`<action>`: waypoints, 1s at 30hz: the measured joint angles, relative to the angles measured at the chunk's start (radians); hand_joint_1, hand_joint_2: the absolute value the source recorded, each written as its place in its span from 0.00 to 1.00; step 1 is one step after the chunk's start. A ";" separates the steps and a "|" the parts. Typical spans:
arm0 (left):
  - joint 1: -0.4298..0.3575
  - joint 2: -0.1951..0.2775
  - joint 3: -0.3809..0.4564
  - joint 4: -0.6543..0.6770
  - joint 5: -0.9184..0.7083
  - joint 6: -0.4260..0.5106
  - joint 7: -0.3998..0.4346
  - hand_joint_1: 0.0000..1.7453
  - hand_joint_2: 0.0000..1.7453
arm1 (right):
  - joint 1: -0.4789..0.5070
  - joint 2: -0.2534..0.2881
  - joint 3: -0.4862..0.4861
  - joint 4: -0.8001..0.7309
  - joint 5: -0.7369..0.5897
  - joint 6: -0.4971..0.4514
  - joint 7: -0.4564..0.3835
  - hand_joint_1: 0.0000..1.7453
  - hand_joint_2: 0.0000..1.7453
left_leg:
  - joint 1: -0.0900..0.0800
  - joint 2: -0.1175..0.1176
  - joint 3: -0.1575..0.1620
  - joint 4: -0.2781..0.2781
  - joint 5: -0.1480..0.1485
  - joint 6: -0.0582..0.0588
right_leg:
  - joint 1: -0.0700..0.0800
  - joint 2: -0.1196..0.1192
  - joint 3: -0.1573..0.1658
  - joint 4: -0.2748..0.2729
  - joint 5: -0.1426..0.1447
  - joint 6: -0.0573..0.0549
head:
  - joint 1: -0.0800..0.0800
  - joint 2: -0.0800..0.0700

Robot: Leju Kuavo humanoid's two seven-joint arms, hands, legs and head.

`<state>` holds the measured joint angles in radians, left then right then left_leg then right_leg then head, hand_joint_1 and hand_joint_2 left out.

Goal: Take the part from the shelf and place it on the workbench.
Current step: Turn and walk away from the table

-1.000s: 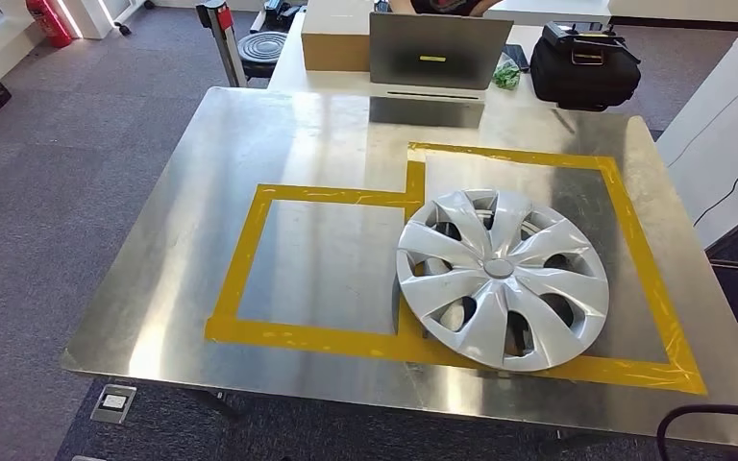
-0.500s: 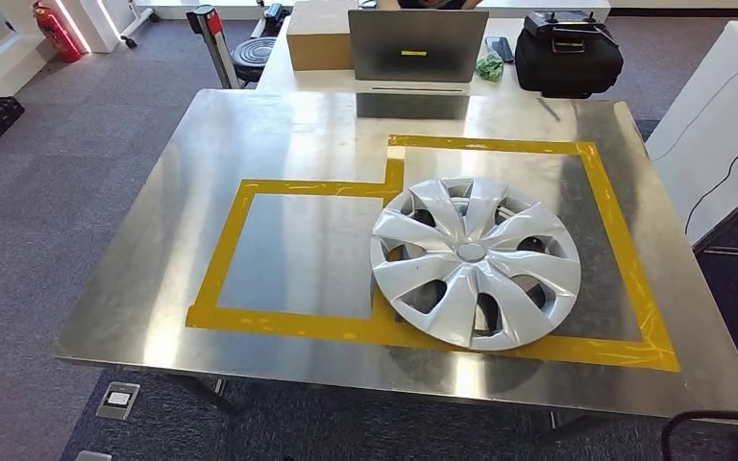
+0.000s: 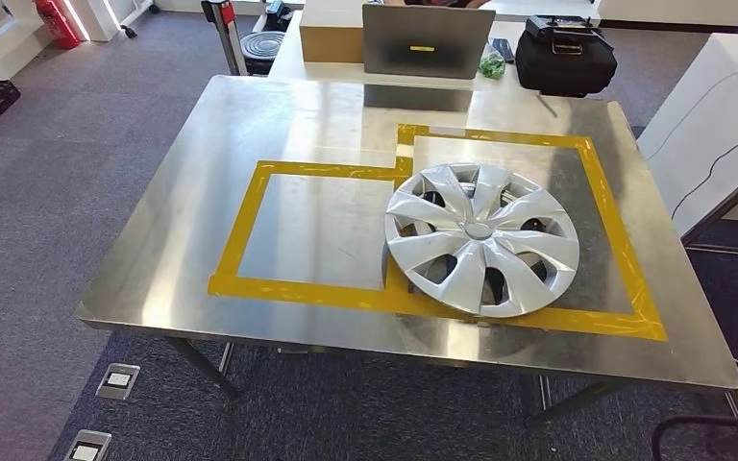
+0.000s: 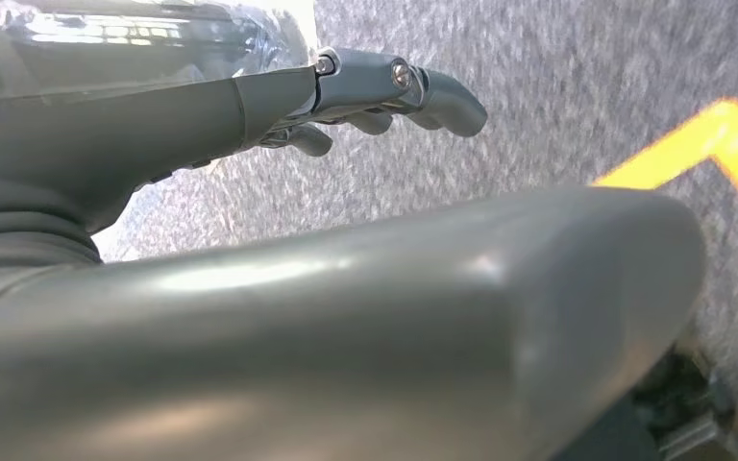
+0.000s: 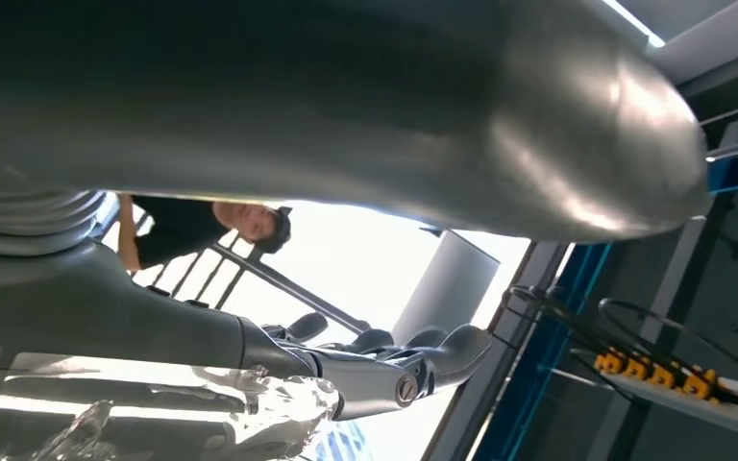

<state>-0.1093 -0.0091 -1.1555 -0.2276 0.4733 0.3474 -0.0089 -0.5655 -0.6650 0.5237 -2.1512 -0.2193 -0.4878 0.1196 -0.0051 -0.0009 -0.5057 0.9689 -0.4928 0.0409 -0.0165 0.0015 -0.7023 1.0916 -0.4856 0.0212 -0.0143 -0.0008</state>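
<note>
On the steel workbench [image 3: 250, 125], at about four o'clock from its centre, I see the silver hubcap [image 3: 481, 239] lying flat, overlapping the yellow tape outline [image 3: 240, 226]. My left hand [image 4: 365, 82] holds nothing, fingers spread above grey carpet. My right hand [image 5: 384, 360] is likewise empty, fingers loosely extended.

The head view looks steeply down from high at the steel workbench [image 3: 250, 192]. Each wrist camera sits close behind its own thumb: left faces carpet, right faces upward toward a person [image 5: 202, 226].
</note>
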 joint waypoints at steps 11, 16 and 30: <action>0.006 -0.007 0.002 0.000 0.001 0.000 -0.006 0.00 0.00 | 0.000 -0.004 -0.004 -0.018 0.001 0.000 0.001 0.00 0.00 | -0.002 -0.001 -0.142 0.045 0.096 -0.028 | 0.003 0.001 0.205 -0.096 -0.052 -0.019 | 0.015 0.000; 0.009 -0.007 0.002 0.000 0.001 0.000 -0.007 0.00 0.00 | 0.001 -0.005 -0.004 -0.025 0.000 0.000 0.004 0.00 0.00 | 0.007 -0.002 -0.192 0.187 -0.050 -0.059 | -0.002 -0.006 0.155 -0.099 0.000 -0.051 | 0.003 0.000; 0.005 -0.007 0.004 0.000 0.001 -0.002 -0.013 0.00 0.00 | 0.007 -0.013 -0.011 -0.044 0.001 0.003 0.009 0.00 0.00 | 0.005 0.003 0.002 0.009 -0.013 -0.003 | -0.006 -0.008 0.018 -0.031 0.025 0.001 | 0.001 0.000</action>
<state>-0.1047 -0.0160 -1.1513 -0.2276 0.4746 0.3459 -0.0217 -0.5588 -0.6778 0.5129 -2.1954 -0.2187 -0.4849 0.1285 0.0001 0.0023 -0.5035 0.9781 -0.5060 0.0376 -0.0220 -0.0067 -0.6845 1.0604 -0.4608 0.0226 -0.0132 -0.0008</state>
